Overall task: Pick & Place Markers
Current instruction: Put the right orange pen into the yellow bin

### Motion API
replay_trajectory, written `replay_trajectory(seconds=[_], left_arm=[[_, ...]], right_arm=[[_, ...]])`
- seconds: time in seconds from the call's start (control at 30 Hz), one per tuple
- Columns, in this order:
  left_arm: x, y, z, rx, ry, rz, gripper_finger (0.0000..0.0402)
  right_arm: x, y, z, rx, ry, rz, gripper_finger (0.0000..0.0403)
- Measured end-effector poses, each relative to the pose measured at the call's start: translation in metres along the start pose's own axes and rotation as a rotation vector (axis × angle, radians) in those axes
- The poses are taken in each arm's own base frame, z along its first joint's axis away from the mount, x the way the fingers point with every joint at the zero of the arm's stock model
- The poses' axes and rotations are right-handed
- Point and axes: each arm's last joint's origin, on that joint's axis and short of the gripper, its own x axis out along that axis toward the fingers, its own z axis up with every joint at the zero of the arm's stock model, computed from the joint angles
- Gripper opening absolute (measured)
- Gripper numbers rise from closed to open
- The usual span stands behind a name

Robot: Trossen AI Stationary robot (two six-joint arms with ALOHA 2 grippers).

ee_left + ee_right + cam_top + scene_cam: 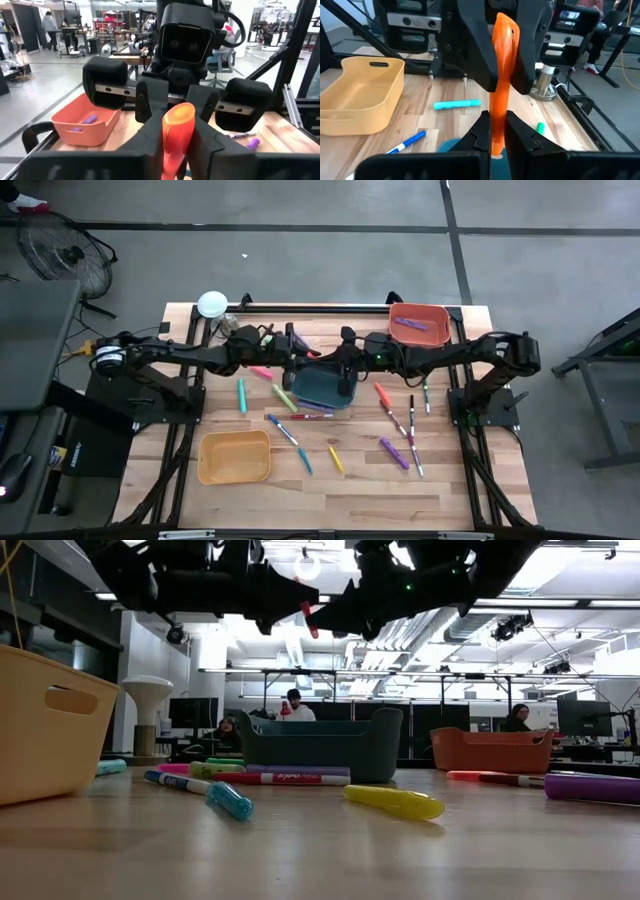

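Both grippers meet nose to nose above the teal bin (pixel 322 387) at mid-table, and an orange-red marker (pixel 308 620) is held nearly upright between them. My left gripper (pixel 178 139) comes in from the table's left and is shut on it. My right gripper (pixel 499 126) comes in from the table's right and is shut on it too. Many other markers lie flat on the wood, among them a yellow one (pixel 395 802), a blue-capped one (pixel 200 790) and a purple one (pixel 393 452). My left gripper pinches one end of the orange-red marker (pixel 178 122) between its two fingers, coming in level from the table's left. The marker is nearly upright, across the fingers rather than along them, and hangs clear above the teal bin. My right gripper pinches the marker's other end (pixel 498 131) between its two fingers, coming from the table's right and pointing slightly down. The marker is nearly upright, across the fingers. It is clear of bin and table, tilted in the low view.
An orange bin (pixel 418 323) with purple markers in it stands at the far right, and a yellow bin (pixel 234 457) at the near left. A white cup-like thing (pixel 212 303) stands at the far left. People sit at desks beyond the table.
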Motion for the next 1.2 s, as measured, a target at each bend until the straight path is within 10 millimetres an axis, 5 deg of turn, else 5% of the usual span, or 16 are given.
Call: replay_trajectory(seconds=[0.4, 0.8, 1.0, 1.2], left_arm=[[0.0, 0.0, -0.001, -0.004, 0.007, 0.005, 0.0047], [-0.002, 0.001, -0.006, -0.001, 0.082, 0.046, 0.0047], [-0.023, -0.004, 0.005, 0.003, 0.212, 0.083, 0.0047], [-0.068, -0.016, 0.022, -0.036, 0.377, 0.085, 0.0047]], right_arm=[[0.0, 0.0, 0.0, 0.02, -0.001, -0.004, 0.0026], [-0.019, -0.006, 0.013, 0.017, 0.054, -0.175, 0.0182], [-0.038, -0.008, 0.011, 0.008, 0.217, -0.289, 0.0198], [-0.043, -0.008, 0.001, 0.008, 0.346, -0.33, 0.0197]])
